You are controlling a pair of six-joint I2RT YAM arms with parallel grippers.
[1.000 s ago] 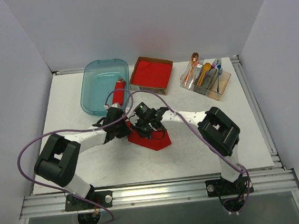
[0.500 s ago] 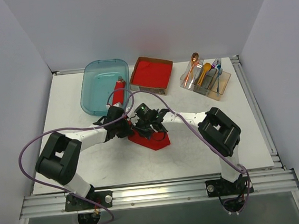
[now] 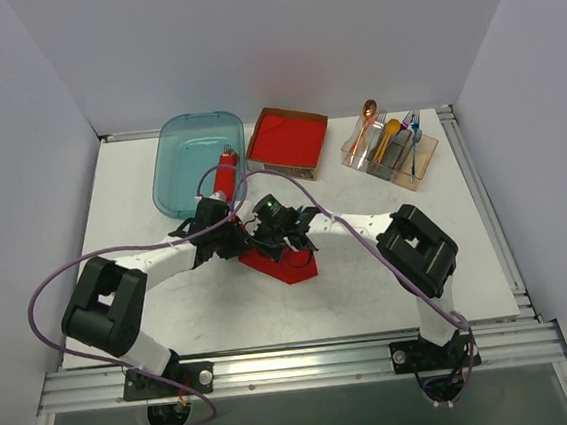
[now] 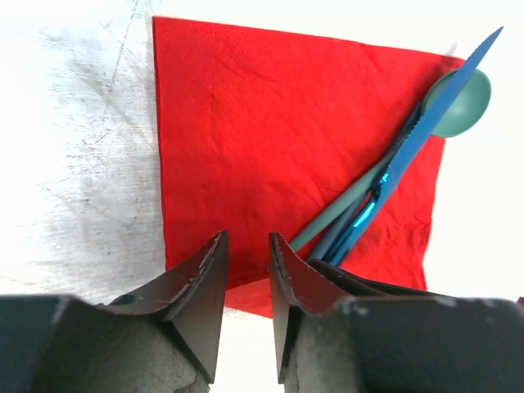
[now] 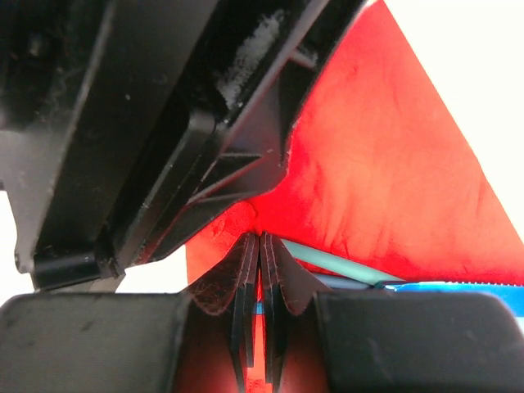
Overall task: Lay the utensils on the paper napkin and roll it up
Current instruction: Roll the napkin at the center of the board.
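The red paper napkin (image 4: 270, 147) lies on the white table, seen under both grippers in the top view (image 3: 291, 266). A teal spoon (image 4: 464, 102) and a blue knife (image 4: 413, 147) lie slantwise on its right part, their tips past the far corner. My left gripper (image 4: 246, 237) hovers over the napkin's near edge, jaws a little apart with nothing between them (image 3: 234, 239). My right gripper (image 5: 259, 237) is shut, with red napkin (image 5: 393, 188) pinched at its tips; the spoon's handle (image 5: 336, 264) runs just beside it (image 3: 272, 236).
At the back left stands a teal bin (image 3: 182, 177) with a red rolled napkin (image 3: 224, 171) at its edge. A cardboard box of red napkins (image 3: 287, 140) and a clear organizer (image 3: 390, 150) of spare utensils are behind. The left gripper's body (image 5: 123, 123) crowds the right wrist view.
The left gripper's jaws have parted. The right gripper stays shut at the napkin's edge.
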